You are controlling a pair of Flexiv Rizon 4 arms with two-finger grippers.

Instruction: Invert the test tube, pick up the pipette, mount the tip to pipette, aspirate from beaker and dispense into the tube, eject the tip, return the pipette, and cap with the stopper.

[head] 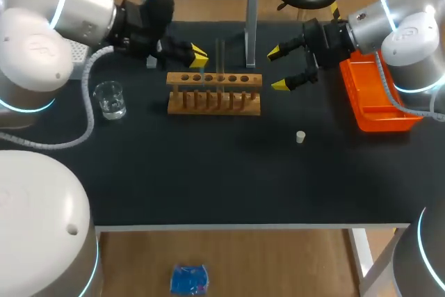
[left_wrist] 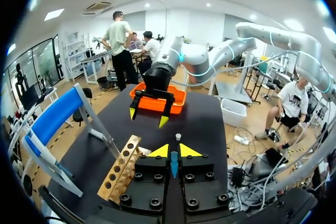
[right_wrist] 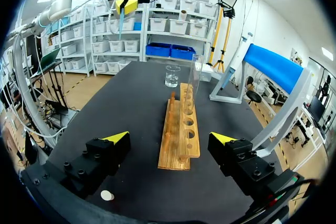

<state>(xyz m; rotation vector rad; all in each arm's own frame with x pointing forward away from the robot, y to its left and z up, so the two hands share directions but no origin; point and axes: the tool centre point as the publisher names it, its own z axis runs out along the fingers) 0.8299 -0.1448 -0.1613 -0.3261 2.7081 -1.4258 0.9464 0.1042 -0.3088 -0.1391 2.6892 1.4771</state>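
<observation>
The left gripper (left_wrist: 174,153) clamped the blue pipette (left_wrist: 174,167); the right gripper (right_wrist: 170,138) gaped, released, before the rack (right_wrist: 181,119). The beaker (head: 110,99), mid-left in the head view, escaped the left wrist view.

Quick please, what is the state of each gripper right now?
Left gripper: shut on the thin blue pipette.
Right gripper: open wide, holding nothing.

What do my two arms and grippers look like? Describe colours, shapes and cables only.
Both the left arm and right arm are thick, rounded, silver-white tubes with glowing light-blue rings at the joints. A ribbed grey hose hangs off each. The left gripper and right gripper are black blocks studded with bolts, each with two fingers ending in bright yellow wedge tips.
</observation>
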